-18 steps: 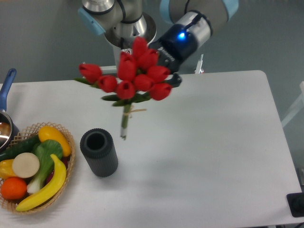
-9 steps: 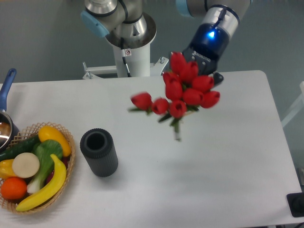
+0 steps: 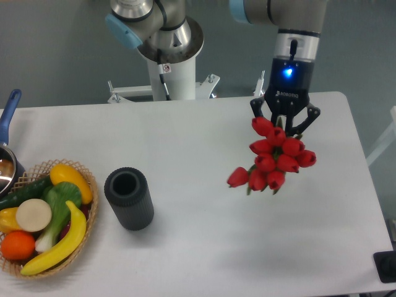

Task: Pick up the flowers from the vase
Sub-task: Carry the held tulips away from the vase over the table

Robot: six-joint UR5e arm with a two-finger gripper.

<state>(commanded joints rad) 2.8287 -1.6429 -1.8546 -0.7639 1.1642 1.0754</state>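
Flowers (image 3: 274, 159) hang in the clenched tool (image 3: 284, 120), held above the right side of the tabletop (image 3: 204, 223), well apart from the empty vase (image 3: 129, 199) beside a fruit basket (image 3: 86, 179).

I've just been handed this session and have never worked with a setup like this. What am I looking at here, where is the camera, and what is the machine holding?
This is a single robot arm mounted behind a white table. The one picture comes from a fixed camera that looks down on the table from the front. The arm ends in a two-finger hand, seen below the blue light. The hand is closed on a bunch of red tulips, the flowers, held in the air over the right part of the table. On the left stands the vase, a dark ribbed cylinder, upright, with nothing in its mouth. Further left is a wicker basket of toy fruit and vegetables, and a pot with a blue handle shows at the edge.
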